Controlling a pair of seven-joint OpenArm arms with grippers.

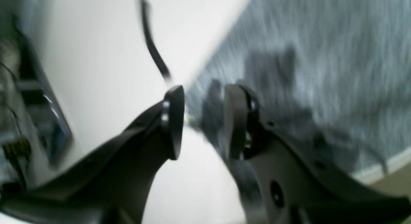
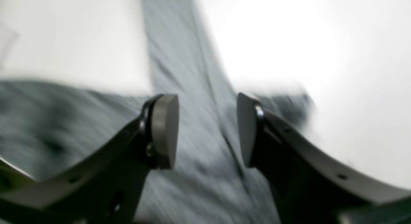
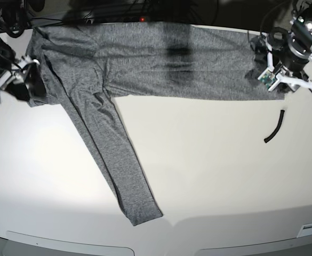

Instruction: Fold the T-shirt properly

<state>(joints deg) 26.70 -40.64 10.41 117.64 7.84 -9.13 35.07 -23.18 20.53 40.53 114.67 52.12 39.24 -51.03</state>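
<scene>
Both pincers gape, holding nothing: left pincer at the T-shirt's hem edge, right pincer over its shoulder end. One sleeve trails across bare table; a black strip lies apart.

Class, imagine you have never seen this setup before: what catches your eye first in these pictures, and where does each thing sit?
First comes the grey T-shirt, spread along the far edge of the white table, with one long sleeve slanting toward the near edge. The right gripper hangs open over its shoulder end, the left gripper open at the hem corner. A short black strip lies alone on the table beside that hem.
</scene>
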